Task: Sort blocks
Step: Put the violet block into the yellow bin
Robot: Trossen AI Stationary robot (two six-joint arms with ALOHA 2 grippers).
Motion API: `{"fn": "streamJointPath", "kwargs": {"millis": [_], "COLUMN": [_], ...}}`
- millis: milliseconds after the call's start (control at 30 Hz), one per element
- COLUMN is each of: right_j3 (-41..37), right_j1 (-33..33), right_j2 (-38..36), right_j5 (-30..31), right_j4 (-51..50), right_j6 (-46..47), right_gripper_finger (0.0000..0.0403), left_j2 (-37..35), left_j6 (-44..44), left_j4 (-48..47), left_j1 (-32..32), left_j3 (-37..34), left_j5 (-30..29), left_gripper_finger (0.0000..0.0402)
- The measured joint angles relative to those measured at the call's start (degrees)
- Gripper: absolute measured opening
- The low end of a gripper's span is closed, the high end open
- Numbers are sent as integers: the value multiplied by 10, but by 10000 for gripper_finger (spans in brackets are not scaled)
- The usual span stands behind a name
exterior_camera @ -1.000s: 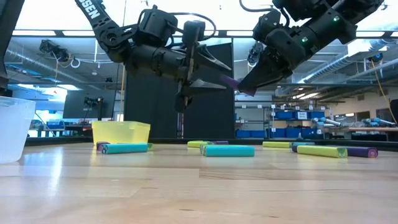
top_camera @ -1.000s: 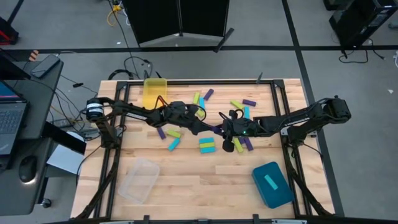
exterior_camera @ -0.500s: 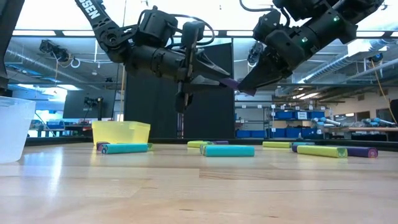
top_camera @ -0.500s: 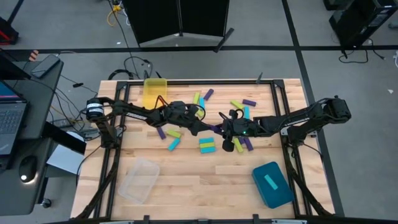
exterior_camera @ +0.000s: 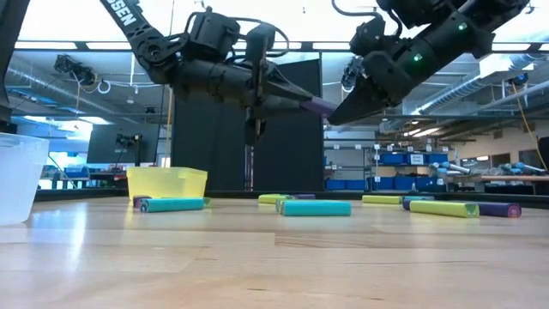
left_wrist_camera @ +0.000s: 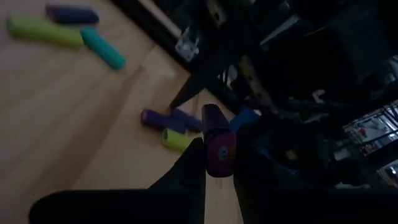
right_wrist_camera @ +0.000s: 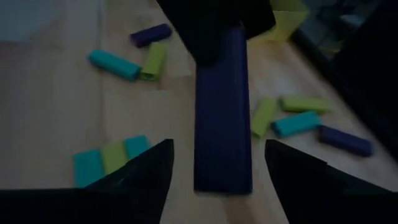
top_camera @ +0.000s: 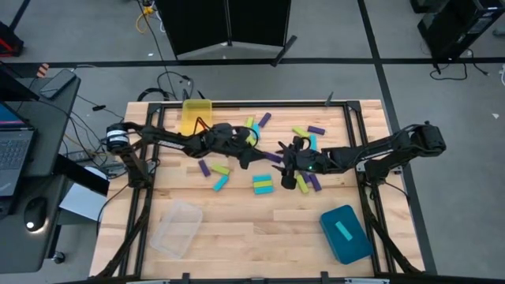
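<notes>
A purple block (right_wrist_camera: 222, 112) hangs in the air over the middle of the table, between my two grippers. My left gripper (exterior_camera: 310, 104) reaches in from the table's left and is shut on the block (left_wrist_camera: 217, 146). My right gripper (right_wrist_camera: 221, 177) faces it from the right. It is open, one finger on either side of the block's other end, clear of it. Several more purple, yellow-green and cyan blocks (top_camera: 262, 184) lie flat on the wooden table (top_camera: 237, 237). My left gripper pinches the purple block by its end (left_wrist_camera: 219, 160) between its two fingers (left_wrist_camera: 193, 165). The fingers come nearly level from the table's left and lie along the block. The block sticks out past the fingertips toward my right gripper (exterior_camera: 322, 106), lifted clear of the table.
A yellow bin (top_camera: 196, 116) stands at the far left of the table. A clear bin (top_camera: 175, 227) stands at the near left and a teal bin (top_camera: 345, 233) at the near right. Loose blocks lie spread under both arms.
My left gripper has shut on the purple block's end and rolled a little about its own axis. My right gripper, which held the block a second ago, has opened and let go. The block stays in the air.
</notes>
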Motion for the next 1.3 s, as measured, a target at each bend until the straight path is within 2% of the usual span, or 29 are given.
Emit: {"fn": "streamJointPath", "kwargs": {"millis": [267,467,633,767,900,1067,1167,1300], "right_j3": [0,0,0,0,0,0,0,0], "right_j1": [0,0,0,1,1,5,6,6], "right_j2": [-59,-85,-83,-69,-59,-60,-60,-59], "right_j5": [38,46,46,46,46,46,45,45], "right_j4": [-54,-85,-99,-103,-104,-113,-111,-112], "right_j6": [-3,12,28,31,43,45,45,49], "right_gripper_finger": [261,251,247,247,247,243,242,242], "left_j2": [-71,-159,-229,-270,-308,-348,-359,-361], "left_j6": [61,128,152,158,126,63,51,56], "left_j4": [-68,-202,-357,-426,-389,-279,-248,-246], "left_j1": [50,89,121,146,180,223,240,257], "left_j3": [-15,-23,-24,-38,-105,-200,-241,-259], "left_j5": [-25,-103,-180,-236,-242,-248,-280,-319], "left_gripper_finger": [60,60,60,60,60,60,60,60]}}
